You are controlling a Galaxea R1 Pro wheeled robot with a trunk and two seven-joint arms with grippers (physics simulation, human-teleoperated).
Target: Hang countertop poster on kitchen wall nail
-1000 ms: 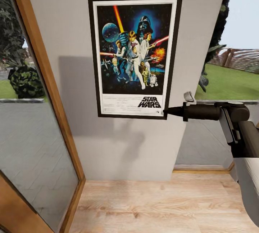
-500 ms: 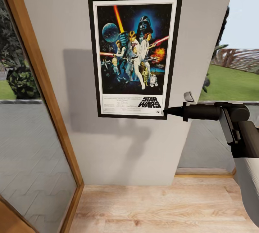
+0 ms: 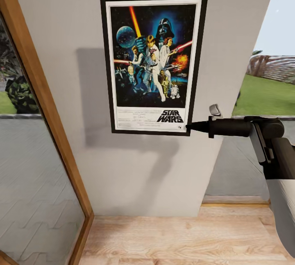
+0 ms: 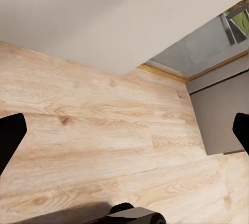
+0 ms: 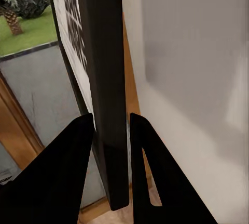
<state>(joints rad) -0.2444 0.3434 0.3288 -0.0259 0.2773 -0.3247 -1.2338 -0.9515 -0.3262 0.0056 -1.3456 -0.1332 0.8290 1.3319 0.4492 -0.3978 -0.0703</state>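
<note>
The Star Wars poster (image 3: 153, 62) stands upright in front of a grey wall (image 3: 135, 166), its shadow falling on the wall behind it. My right gripper (image 3: 189, 126) reaches in from the right and is shut on the poster's lower right corner. In the right wrist view the two black fingers (image 5: 62, 177) pinch the poster's thin black edge (image 5: 106, 78), with the wall close beside it. My left gripper (image 4: 124, 130) hangs open over the wooden floor (image 4: 104, 115), holding nothing. The kitchen countertop is out of view.
A wooden door frame (image 3: 45, 105) with glass panes runs down the left of the wall. On the right a window (image 3: 266, 93) looks out on a lawn. Light wooden floor (image 3: 184, 236) lies below the wall, with a grey cabinet (image 4: 218, 115) near the left arm.
The whole picture has shifted: the wall now spreads wider to the right and the door frame sits further left. The poster and right arm keep the same place in the view.
</note>
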